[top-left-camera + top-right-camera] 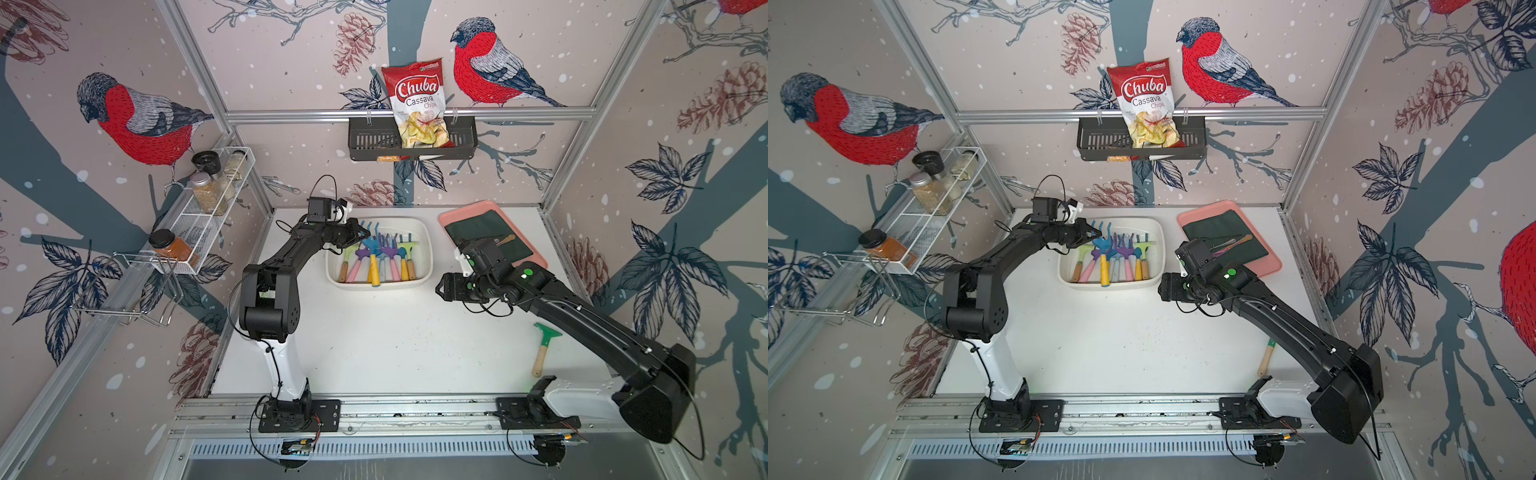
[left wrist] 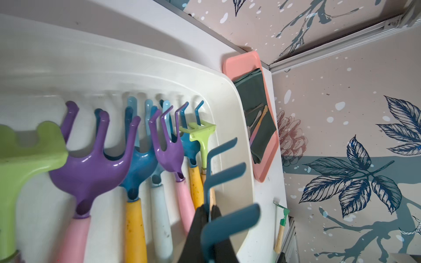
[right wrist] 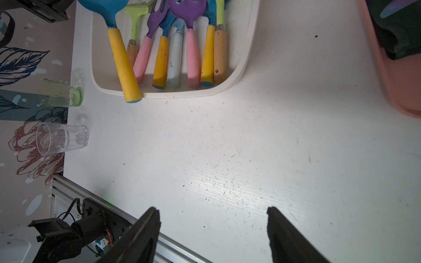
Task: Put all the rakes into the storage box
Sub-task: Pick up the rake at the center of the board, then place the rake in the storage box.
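Left gripper (image 2: 207, 222) was clamped tight on the head of the blue rake (image 2: 227, 174), just below the tines, with the storage box (image 1: 429, 253) directly beneath it. Right gripper (image 3: 212, 210) was wide open and empty over bare table (image 3: 250, 141), the box a little beyond its fingertips.

Risks: the rake was only half in. The yellow handle (image 3: 124, 66) was judged to be the held rake's, though the join was hidden. It lay slanted on top of the other tools (image 2: 91, 164), butt end resting on the near rim and poking past it. Letting go from here could have left it propped on the rim or let it slide out onto the table. The grip was on a thin part of the head, so the rake could pivot in the fingers if moved. The tines sat close to the neighbours' prongs, so dragging could hook one and shift the pile.

Orientation: the long axis ran crosswise to the gripper's fingers. The head end was raised at the gripper and the handle sloped down and away toward the robot-side rim. Tines stuck out past the fingertips, toward the back wall and upward.
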Robot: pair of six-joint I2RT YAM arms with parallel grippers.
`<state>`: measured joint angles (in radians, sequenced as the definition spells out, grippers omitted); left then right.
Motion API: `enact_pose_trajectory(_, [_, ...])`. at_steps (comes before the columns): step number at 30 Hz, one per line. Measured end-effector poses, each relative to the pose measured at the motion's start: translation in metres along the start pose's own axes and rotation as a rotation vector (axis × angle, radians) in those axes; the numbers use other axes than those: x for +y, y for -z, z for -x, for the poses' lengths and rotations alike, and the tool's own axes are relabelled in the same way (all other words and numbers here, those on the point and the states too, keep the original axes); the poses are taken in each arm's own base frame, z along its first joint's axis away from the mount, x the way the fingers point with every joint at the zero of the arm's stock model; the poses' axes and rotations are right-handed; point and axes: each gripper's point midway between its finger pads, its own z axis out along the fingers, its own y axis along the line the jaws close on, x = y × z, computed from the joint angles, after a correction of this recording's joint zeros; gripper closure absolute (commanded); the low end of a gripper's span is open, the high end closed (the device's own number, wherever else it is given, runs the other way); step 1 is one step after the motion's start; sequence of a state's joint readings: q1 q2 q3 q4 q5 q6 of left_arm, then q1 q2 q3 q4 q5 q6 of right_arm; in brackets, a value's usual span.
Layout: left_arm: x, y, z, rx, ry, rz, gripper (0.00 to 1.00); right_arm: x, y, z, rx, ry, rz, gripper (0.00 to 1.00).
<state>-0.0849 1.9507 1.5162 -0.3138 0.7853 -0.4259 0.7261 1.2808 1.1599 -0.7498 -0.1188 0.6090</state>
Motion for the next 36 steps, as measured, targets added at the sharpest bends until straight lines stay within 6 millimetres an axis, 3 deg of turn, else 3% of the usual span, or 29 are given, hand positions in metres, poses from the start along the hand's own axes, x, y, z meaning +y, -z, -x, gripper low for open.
enact_pose_trajectory(14, [0.043, -0.020, 0.000, 0.111, 0.076, 0.013, 0.96, -0.007, 0.006, -0.001, -0.015, -0.017, 0.009, 0.23])
enact_pose_trajectory(36, [0.043, -0.015, 0.044, 0.001, 0.059, -0.038, 0.97, -0.013, 0.004, -0.007, -0.006, -0.047, 0.007, 0.23])
